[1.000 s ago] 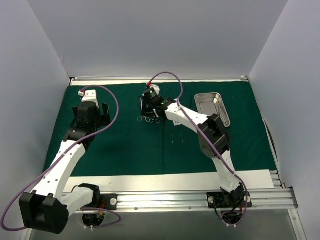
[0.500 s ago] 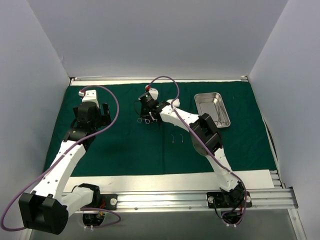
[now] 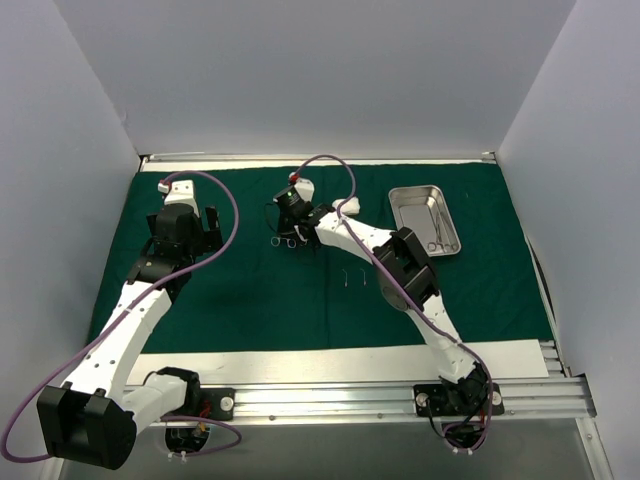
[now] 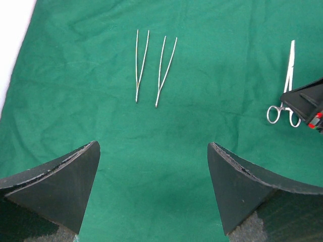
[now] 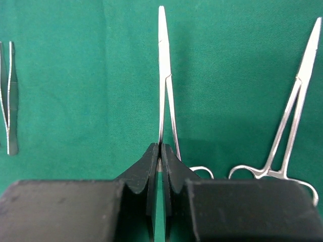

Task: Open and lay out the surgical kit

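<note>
The dark green drape (image 3: 250,290) lies spread flat over the table. The shiny steel tray (image 3: 425,218) sits at the back right with an instrument inside. My right gripper (image 5: 160,149) is shut on one shank of a silver scissor-like instrument (image 5: 162,75), low over the drape at back centre (image 3: 290,222). A second such instrument (image 5: 292,111) lies just to its right, and a pair of tweezers (image 5: 8,101) lies to the left. My left gripper (image 4: 153,145) hangs open and empty over bare cloth at the back left (image 3: 207,225). In the left wrist view, two tweezers (image 4: 142,65) lie ahead.
Two thin tweezers (image 3: 355,277) lie mid-drape in the overhead view. A white strip (image 3: 330,362) borders the drape's near edge, ahead of the metal rail. Grey walls close in the back and sides. The right arm's purple cable (image 3: 330,165) arches over the back centre.
The right arm has reached slightly farther left, carrying its shut gripper along the row of instruments. The left arm has not moved.
</note>
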